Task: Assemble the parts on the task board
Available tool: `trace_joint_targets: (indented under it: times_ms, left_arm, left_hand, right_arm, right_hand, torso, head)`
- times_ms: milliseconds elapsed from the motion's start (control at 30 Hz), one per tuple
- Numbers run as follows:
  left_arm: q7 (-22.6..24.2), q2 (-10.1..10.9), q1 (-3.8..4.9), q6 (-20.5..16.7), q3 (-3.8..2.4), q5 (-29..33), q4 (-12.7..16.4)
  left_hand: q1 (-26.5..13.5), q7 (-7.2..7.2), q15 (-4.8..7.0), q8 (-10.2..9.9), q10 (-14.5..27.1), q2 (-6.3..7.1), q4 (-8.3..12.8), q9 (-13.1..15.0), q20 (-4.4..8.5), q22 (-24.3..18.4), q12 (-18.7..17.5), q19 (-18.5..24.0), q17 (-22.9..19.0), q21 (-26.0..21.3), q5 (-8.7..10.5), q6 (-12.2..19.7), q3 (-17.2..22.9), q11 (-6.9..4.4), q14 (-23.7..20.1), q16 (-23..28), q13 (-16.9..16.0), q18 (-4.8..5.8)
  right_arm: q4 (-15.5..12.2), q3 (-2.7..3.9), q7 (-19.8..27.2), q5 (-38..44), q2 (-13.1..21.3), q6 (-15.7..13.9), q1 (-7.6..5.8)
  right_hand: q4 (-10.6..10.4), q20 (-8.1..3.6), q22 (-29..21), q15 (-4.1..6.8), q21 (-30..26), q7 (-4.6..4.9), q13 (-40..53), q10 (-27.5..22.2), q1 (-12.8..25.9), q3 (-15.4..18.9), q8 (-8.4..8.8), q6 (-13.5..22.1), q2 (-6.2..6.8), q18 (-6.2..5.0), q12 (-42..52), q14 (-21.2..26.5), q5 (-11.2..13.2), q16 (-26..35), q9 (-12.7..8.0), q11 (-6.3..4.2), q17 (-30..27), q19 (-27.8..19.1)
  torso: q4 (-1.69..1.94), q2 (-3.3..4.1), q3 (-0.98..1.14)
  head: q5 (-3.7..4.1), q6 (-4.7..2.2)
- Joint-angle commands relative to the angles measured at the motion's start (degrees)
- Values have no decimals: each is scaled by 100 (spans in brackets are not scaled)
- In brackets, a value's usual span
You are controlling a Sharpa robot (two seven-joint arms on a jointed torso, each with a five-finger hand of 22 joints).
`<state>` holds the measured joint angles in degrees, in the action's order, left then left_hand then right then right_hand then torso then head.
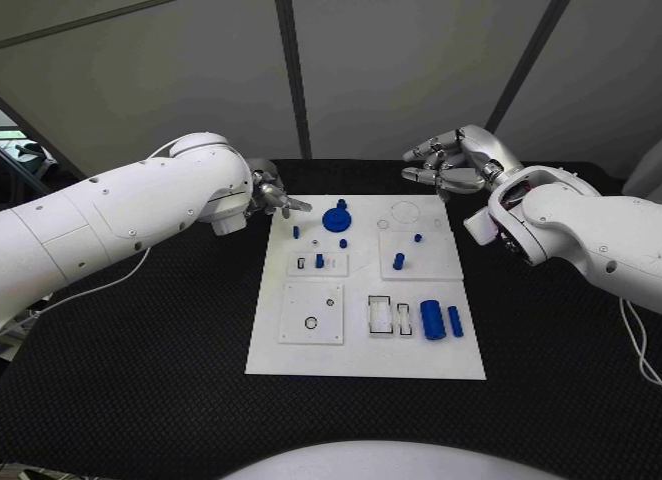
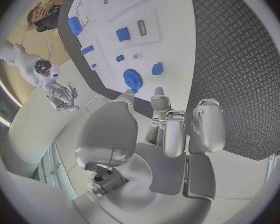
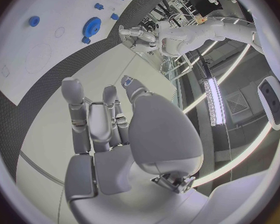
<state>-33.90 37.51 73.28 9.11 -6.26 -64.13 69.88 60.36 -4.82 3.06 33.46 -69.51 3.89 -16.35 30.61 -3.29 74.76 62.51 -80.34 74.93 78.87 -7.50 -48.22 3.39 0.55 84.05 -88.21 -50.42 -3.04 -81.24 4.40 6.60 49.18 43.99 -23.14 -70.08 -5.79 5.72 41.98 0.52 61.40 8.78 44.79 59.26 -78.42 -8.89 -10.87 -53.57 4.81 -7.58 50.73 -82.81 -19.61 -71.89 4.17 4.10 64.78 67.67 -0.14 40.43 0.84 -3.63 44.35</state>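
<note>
The white task board (image 1: pixel 367 355) lies in the middle of the black table. A blue gear (image 1: pixel 337 218) stands near its far edge, with small blue pegs (image 1: pixel 399 261) around the board's middle. A blue cylinder (image 1: pixel 432 319) and a blue bar (image 1: pixel 455 320) lie side by side on the right. My left hand (image 1: pixel 274 193) hovers just beyond the board's far left corner, fingers apart and holding nothing; the gear (image 2: pixel 133 77) lies just past its fingertips (image 2: pixel 159 95). My right hand (image 1: pixel 447 160) hangs above the table behind the far right corner, also holding nothing. Its wrist view shows the gear (image 3: pixel 92 24) well ahead.
Empty outlined slots (image 1: pixel 379 313) sit on the board left of the cylinder, and a raised square plate (image 1: pixel 312 312) lies at its left. Black matting (image 1: pixel 129 380) surrounds the board on all sides. A cable (image 1: pixel 86 285) trails from my left arm.
</note>
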Motion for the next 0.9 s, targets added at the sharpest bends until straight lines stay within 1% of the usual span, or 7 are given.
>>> trace_joint_targets:
  times_ms: [33, 167, 300, 433, 500, 667, 900]
  left_arm:
    - [-59, -93, 16, 489, 39, 30, -160]
    - [-52, -214, 18, 580, 90, 22, -347]
    - [-27, -297, 18, 609, 116, 20, -474]
    - [-8, -347, 18, 627, 127, 19, -530]
    - [-1, -365, 18, 638, 131, 19, -541]
    - [5, -395, 18, 693, 138, 19, -554]
    - [-14, -397, 18, 823, 148, 19, -570]
  left_hand:
    - [77, -26, -47, -44, 17, -39, -3, -26, -41, -16, -39, 17, 1278, -47, -12, -10, -51, 35, 509, 44, 16, -77]
    - [112, -30, -52, -65, 37, -76, 3, -56, -46, -35, -51, 31, 1265, -66, -13, -24, -71, 39, 503, 57, 36, -82]
    - [132, -32, -54, -76, 47, -100, 4, -73, -49, -40, -54, 36, 1261, -72, -15, -34, -82, 41, 501, 61, 42, -84]
    - [146, -33, -55, -81, 52, -114, 6, -83, -51, -43, -56, 39, 1258, -76, -16, -43, -89, 42, 500, 63, 46, -85]
    - [146, -33, -55, -81, 52, -114, 6, -83, -51, -43, -56, 39, 1258, -76, -16, -43, -89, 42, 500, 63, 46, -85]
    - [187, -23, -55, -71, 53, -158, 8, -105, -54, -34, -42, 36, 1258, -74, -17, -103, -116, 37, 499, 64, 36, -84]
    - [295, 30, -27, 39, 53, -250, 21, -100, -39, -21, -15, 32, 1258, -76, -21, -265, -185, -3, 498, 64, 22, -85]
  right_arm:
    - [-3, 5, 23, 11, -8, 43, -10]
    - [-3, 5, 25, 11, -16, 46, -10]
    - [-1, 5, 27, 11, -20, 48, -9]
    - [2, 5, 28, 11, -24, 51, -9]
    - [4, 5, 29, 11, -28, 53, -9]
    - [12, 5, 30, 11, -39, 57, -9]
    - [16, 5, 31, 11, -41, 63, -9]
  right_hand:
    - [-37, -3, -2, -12, -18, 25, 2, -32, 66, -10, 22, 17, -11, -101, -12, 30, -20, 22, -8, -12, 7, -15]
    - [-37, -3, -2, -12, -18, 25, 2, -31, 66, -10, 22, 17, -11, -101, -12, 30, -20, 22, -8, -12, 7, -15]
    - [-39, -3, 2, -12, -17, 25, 8, -26, 66, -13, 23, 19, -12, -100, -5, 28, -24, 18, -8, -13, 14, -11]
    - [-39, -3, 2, -12, -17, 25, 8, -26, 66, -13, 23, 19, -12, -100, -5, 28, -24, 18, -8, -13, 14, -11]
    - [-39, -3, 2, -12, -17, 25, 8, -26, 66, -13, 23, 19, -12, -100, -5, 28, -24, 18, -8, -13, 14, -11]
    - [-39, -3, 2, -12, -17, 25, 8, -26, 66, -13, 23, 19, -12, -100, -5, 28, -24, 18, -8, -13, 14, -11]
    - [-40, -3, 2, -11, -18, 25, 8, -25, 61, -18, 23, 20, -15, -100, -3, 26, -31, 15, -9, -14, 20, -9]
  torso:
    - [1, -5, 2]
    - [2, 0, -2]
    - [0, 2, -3]
    - [-4, 1, -3]
    - [3, 2, 0]
    - [9, -1, -1]
    - [5, -3, 2]
  head:
    - [-6, -4]
    - [-13, -15]
    - [-22, -16]
    - [-21, -13]
    - [-18, -8]
    - [-14, 3]
    - [-20, 12]
